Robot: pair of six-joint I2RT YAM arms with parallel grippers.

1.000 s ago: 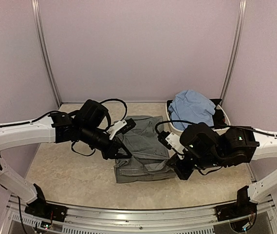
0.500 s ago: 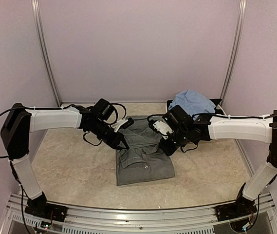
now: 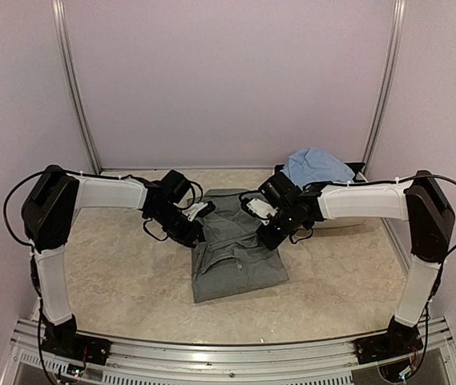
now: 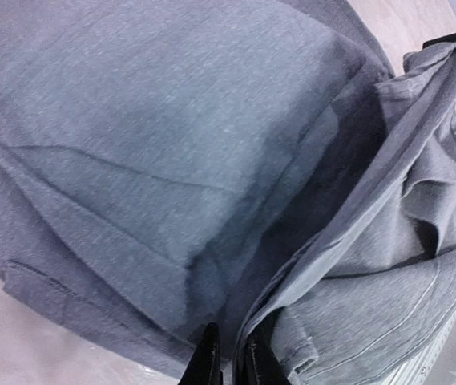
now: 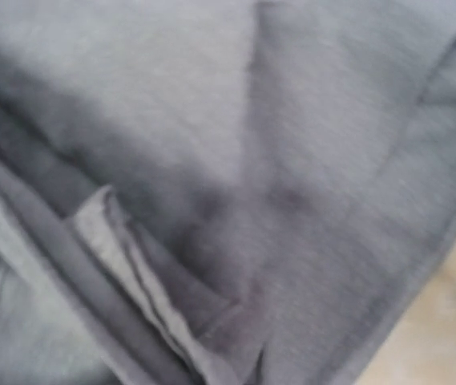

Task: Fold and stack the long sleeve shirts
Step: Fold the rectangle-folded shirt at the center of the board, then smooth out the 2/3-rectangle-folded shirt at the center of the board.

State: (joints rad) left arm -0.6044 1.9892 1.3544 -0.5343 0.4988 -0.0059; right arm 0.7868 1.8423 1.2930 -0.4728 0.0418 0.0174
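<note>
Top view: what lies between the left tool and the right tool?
The grey shirt. Its far part fills the gap between the left tool and the right tool, as the top view shows.

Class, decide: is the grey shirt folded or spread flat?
Folded: the grey shirt lies as a compact rectangle, stacked layers showing in the left wrist view.

The folded grey shirt (image 4: 171,136) fills the view, one edge caught between the left pincer's (image 4: 232,362) tips.
</note>
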